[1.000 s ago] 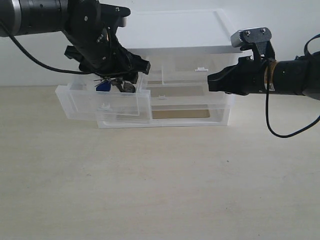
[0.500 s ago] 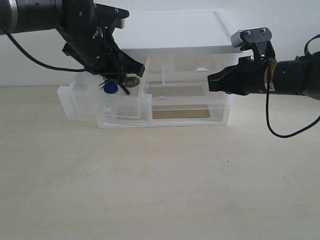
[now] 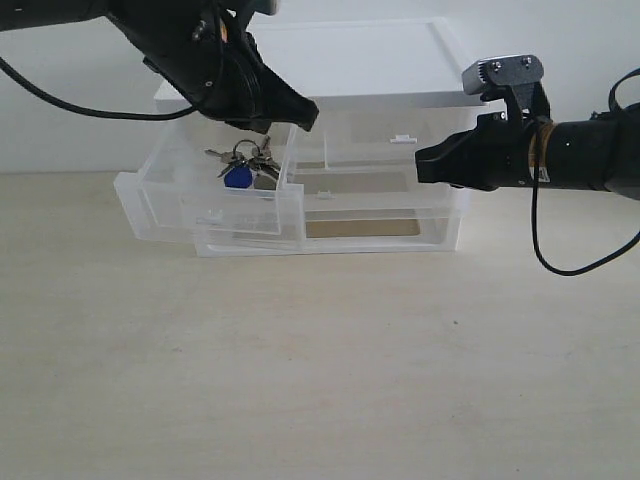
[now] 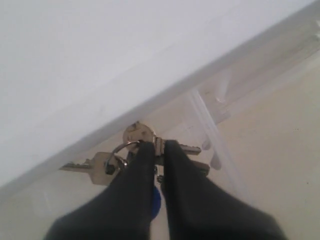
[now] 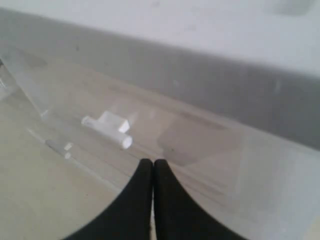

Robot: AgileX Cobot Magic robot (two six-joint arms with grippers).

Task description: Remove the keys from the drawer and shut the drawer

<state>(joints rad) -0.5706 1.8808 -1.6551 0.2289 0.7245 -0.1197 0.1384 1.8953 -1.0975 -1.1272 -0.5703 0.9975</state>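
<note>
Left tool [image 3: 258, 138]: shut on nothing, above the keys [image 3: 243, 165]. The left wrist view shows both fingers [image 4: 142, 160] closed above the ring, with key blades splayed out to either side of the tips.

- Keys lie in the open drawer beneath this tool's tips. The blue tag [image 3: 237, 177] is the lowest part, inside the drawer, below its rim.
- Drawer [image 3: 200, 205]: pulled well out of the drawer unit [image 3: 440, 120], directly below the left tool, resting above the tabletop [image 3: 320, 380]. Its white tab handle [image 3: 210, 213] is on the front wall, below the tool and towards the camera.
- Full-width drawer [image 3: 360, 228]: lowest in the unit, lying between the two tools and beneath both.
- Upper right drawer [image 3: 380, 140]: pushed in, just ahead of the right tool's tips.

Right tool [image 3: 420, 165]: held level, fingers pressed together, nothing between them. Its tips are against or just short of the unit's front; contact cannot be told. The right wrist view shows a small tab handle [image 5: 107, 122] just beyond the tips [image 5: 152, 165]
</note>
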